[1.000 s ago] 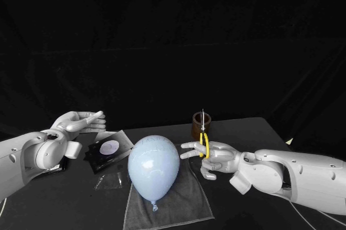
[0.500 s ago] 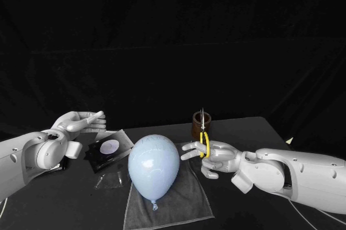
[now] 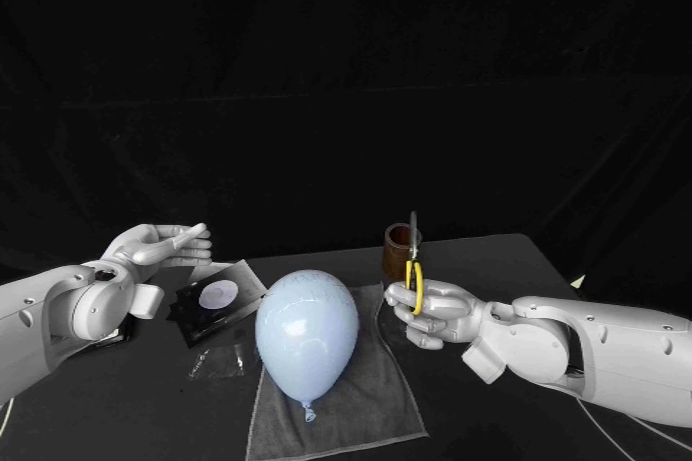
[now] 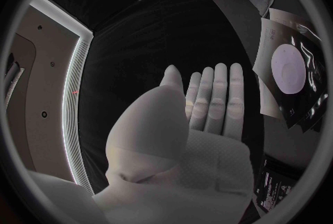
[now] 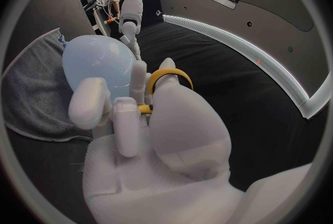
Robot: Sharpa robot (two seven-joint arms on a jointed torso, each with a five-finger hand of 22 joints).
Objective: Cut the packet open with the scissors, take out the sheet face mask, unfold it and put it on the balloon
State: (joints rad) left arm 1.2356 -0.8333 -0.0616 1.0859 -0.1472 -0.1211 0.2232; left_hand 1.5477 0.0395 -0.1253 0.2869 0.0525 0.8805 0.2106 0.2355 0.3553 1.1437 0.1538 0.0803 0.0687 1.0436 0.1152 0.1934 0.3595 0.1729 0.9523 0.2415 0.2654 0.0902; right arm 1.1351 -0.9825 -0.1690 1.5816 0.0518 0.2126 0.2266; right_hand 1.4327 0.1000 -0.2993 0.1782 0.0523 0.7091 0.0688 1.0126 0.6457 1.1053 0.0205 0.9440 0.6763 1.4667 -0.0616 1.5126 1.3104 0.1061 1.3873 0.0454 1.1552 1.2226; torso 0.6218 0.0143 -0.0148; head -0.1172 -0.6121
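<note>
1. Head view gives the main relation. The right hand has its fingers closed around the yellow handles of the scissors. The blades stand upright with the tips pointing up, away from the surface, and they look closed together.
2. The left hand holds nothing. Its fingers are stretched straight and lie side by side, raised above the surface.
3. The packet is dark with a pale round patch. It lies flat on the surface, just below and beside the left fingers, and they do not touch it. The left wrist view agrees: the packet is off to one side of the fingertips, with a gap between.
4. The balloon lies on a grey cloth between the packet and the right fingers. So the scissors are well apart from the packet, which is on the far side of the balloon from them. The left hand is clearly the nearer one.
5. A brown cup stands just behind the blades.
6. My judgement: the left fingers should first take the packet and lift it toward the right side. The blades point upward now, so the right hand must open them and tilt them to meet one edge of the packet crosswise, passing above the balloon without touching it.
</note>
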